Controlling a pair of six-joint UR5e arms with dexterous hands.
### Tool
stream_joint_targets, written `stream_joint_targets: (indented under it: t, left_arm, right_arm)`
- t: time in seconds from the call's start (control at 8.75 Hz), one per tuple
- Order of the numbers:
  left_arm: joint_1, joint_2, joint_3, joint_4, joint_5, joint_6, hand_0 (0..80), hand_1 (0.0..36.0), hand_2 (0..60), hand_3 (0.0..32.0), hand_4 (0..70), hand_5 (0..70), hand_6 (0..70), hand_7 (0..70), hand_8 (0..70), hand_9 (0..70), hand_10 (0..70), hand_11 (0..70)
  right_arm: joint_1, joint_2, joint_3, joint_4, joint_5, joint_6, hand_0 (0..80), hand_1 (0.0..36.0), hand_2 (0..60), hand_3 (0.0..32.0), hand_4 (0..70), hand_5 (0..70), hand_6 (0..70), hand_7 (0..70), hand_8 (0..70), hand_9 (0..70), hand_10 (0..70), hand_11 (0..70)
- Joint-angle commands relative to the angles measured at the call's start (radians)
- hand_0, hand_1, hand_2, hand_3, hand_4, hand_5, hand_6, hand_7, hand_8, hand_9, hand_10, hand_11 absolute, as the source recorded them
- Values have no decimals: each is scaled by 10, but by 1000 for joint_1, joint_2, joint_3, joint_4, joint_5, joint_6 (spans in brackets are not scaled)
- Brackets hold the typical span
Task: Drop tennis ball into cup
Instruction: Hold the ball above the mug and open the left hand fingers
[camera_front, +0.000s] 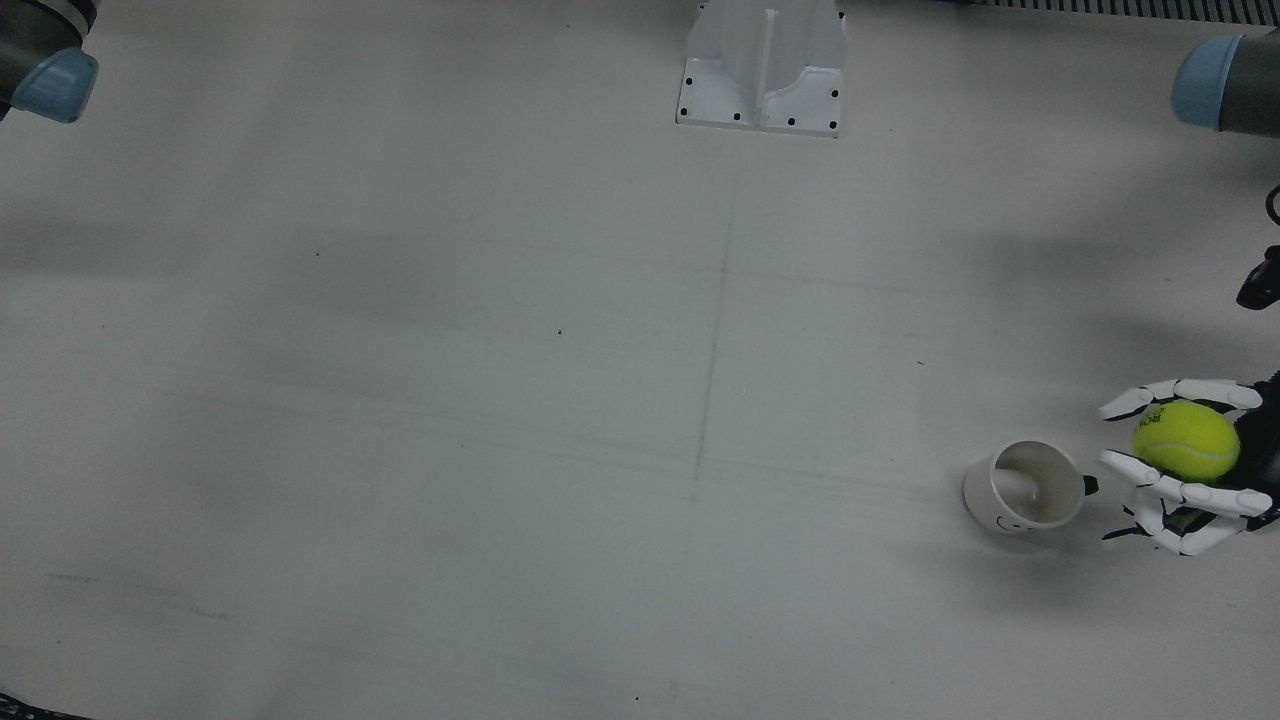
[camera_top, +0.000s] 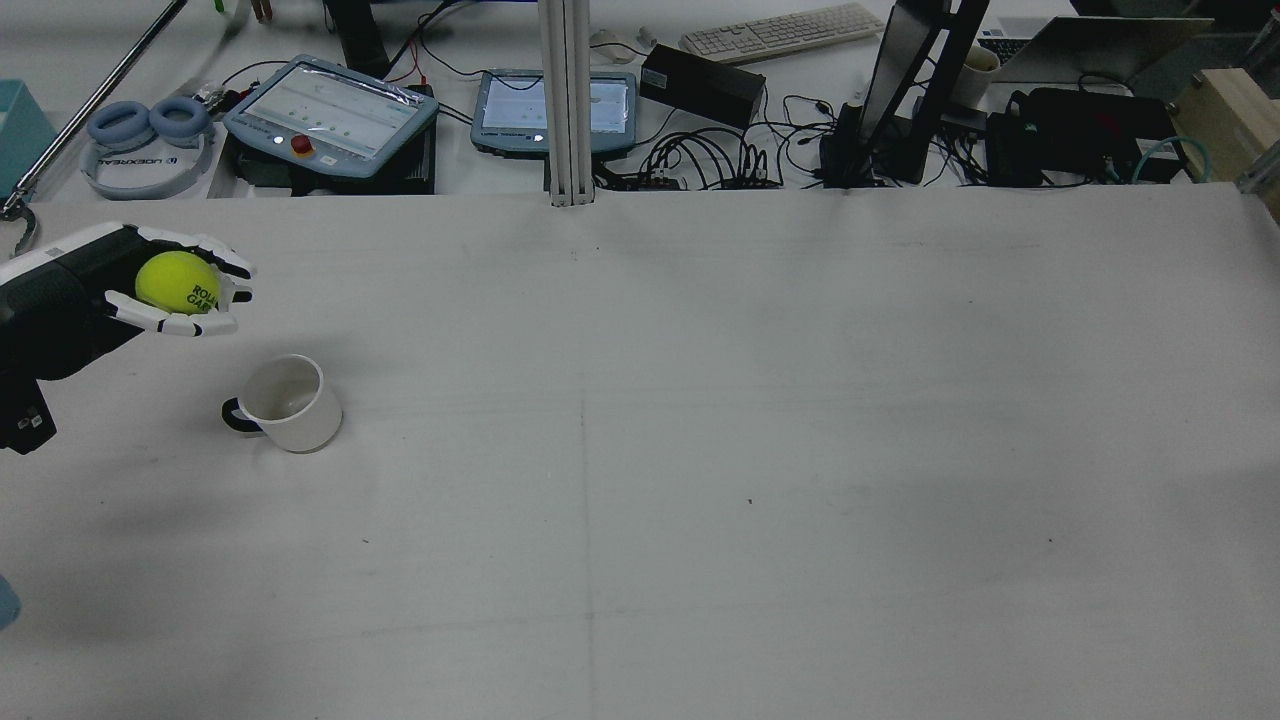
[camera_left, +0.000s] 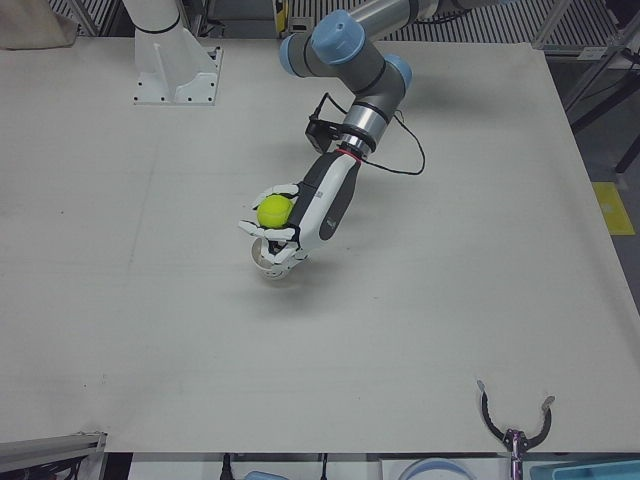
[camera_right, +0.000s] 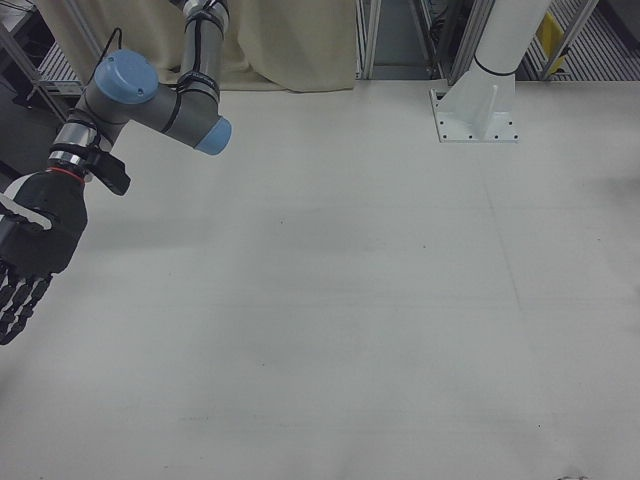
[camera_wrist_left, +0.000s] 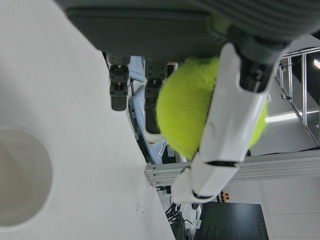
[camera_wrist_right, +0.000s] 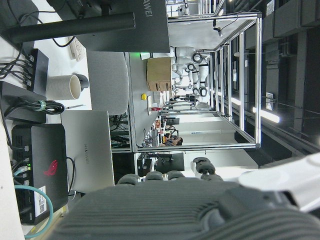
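Ball (camera_front: 1186, 441) gripped in left hand (camera_front: 1190, 465), raised just beside cup (camera_front: 1024, 487).
Front view: fingers (camera_front: 1200, 392) wrap the ball, cup upright on table (camera_front: 500, 400) close by. Rear view: hand up at the left edge, cup standing below it. Right-front view: right hand (camera_right: 30, 265) hangs at the edge, fingers pointing down, nothing in it.

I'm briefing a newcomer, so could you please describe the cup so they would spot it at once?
Look at the table, on the robot's left side. Beside the left hand holding the tennis ball stands the cup: white, upright, empty, with a dark handle.
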Motion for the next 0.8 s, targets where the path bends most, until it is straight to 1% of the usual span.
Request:
stream_joint_targets:
  t: [0.0, 0.11, 0.23, 0.34, 0.46, 0.57, 0.69]
  left_arm:
    - [5, 2, 5, -4, -9, -2, 730, 360, 600, 0, 700, 145, 213, 700, 360, 571, 132, 221]
    - [5, 9, 8, -31, -5, -2, 800, 360, 600, 0, 531, 140, 148, 463, 228, 375, 96, 174]
    - [5, 11, 8, -62, 0, -3, 800, 360, 600, 0, 326, 138, 85, 171, 97, 154, 63, 132]
    - [7, 12, 9, -91, 1, -2, 800, 360, 600, 0, 179, 132, 51, 28, 28, 48, 38, 100]
    - [7, 12, 9, -116, 10, -2, 770, 360, 440, 0, 85, 108, 28, 0, 0, 2, 11, 55]
    - [7, 12, 9, -120, 12, -3, 673, 360, 409, 0, 48, 98, 18, 0, 0, 0, 1, 38]
    - [7, 12, 9, -122, 12, -5, 671, 360, 416, 0, 43, 98, 16, 0, 0, 0, 0, 37]
  right_arm:
    - [0, -1, 0, 0, 0, 0, 0, 0, 0, 0, 0, 0, 0, 0, 0, 0, 0, 0]
    - [0, 1, 0, 0, 0, 0, 0, 0, 0, 0, 0, 0, 0, 0, 0, 0, 0, 0]
    - [0, -1, 0, 0, 0, 0, 0, 0, 0, 0, 0, 0, 0, 0, 0, 0, 0, 0]
    - [0, -1, 0, 0, 0, 0, 0, 0, 0, 0, 0, 0, 0, 0, 0, 0, 0, 0]
    - [0, 1, 0, 0, 0, 0, 0, 0, 0, 0, 0, 0, 0, 0, 0, 0, 0, 0]
    - [0, 1, 0, 0, 0, 0, 0, 0, 0, 0, 0, 0, 0, 0, 0, 0, 0, 0]
    - [0, -1, 0, 0, 0, 0, 0, 0, 0, 0, 0, 0, 0, 0, 0, 0, 0, 0]
